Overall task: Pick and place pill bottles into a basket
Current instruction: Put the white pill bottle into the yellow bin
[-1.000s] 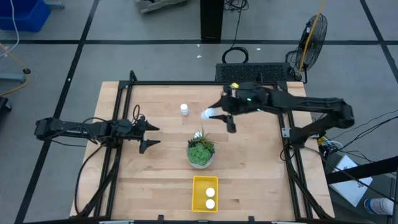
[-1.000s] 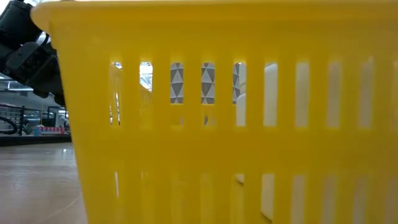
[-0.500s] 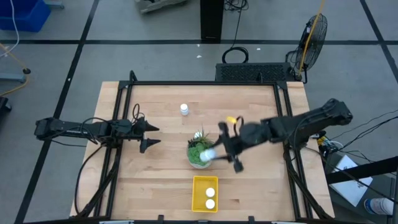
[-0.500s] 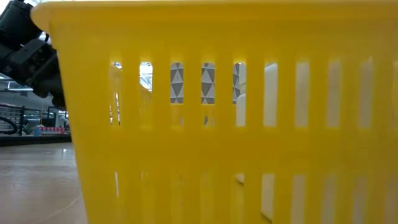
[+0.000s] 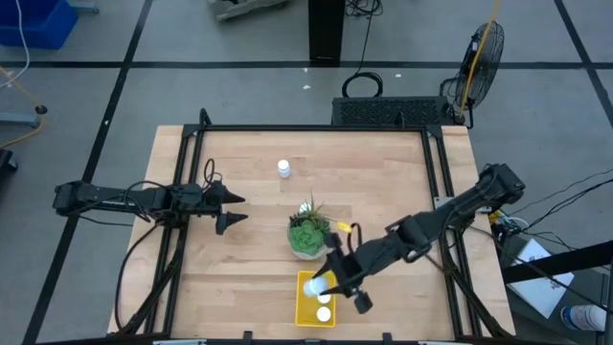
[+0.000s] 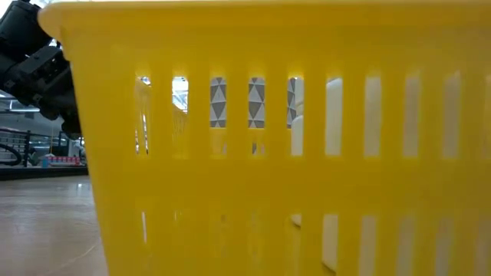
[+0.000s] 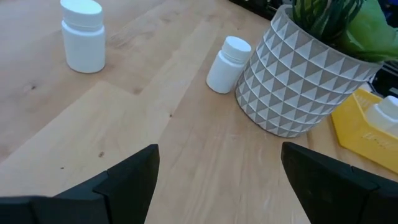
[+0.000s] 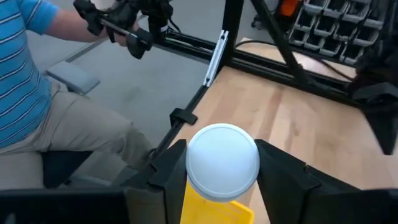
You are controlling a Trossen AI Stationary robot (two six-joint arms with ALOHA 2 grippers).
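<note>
My right gripper [image 5: 330, 287] is shut on a white pill bottle [image 5: 314, 285] over the far end of the yellow basket [image 5: 305, 314], which stands at the table's near edge. Two other bottles sit in the basket. One bottle [image 5: 283, 169] stands upright on the table, far of the potted plant [image 5: 308, 233]. The left wrist view shows it [image 7: 83, 34] and another bottle [image 7: 227, 56] upright beside the pot [image 7: 298, 81]. My left gripper [image 5: 225, 209] is open and empty at the table's left. My right gripper pinches the bottle's sides [image 8: 222, 163] between its two fingers [image 8: 168, 171], with the round cap facing back toward the wrist. The fingers slant down from the table's right. The bottle is lifted clear above the basket [image 8: 214, 208].
The basket's slatted wall [image 6: 268, 153] fills the low view, with white bottles [image 6: 334, 115] behind the slats. The plant stands just far of the basket. A person in a blue striped shirt [image 8: 31, 74] sits beyond the table's near edge.
My right gripper has carried the bottle from the table's far middle toward the near edge, passing the plant on its right side, and now holds it over the basket. The bottle has stayed in the fingers, clear of the table.
</note>
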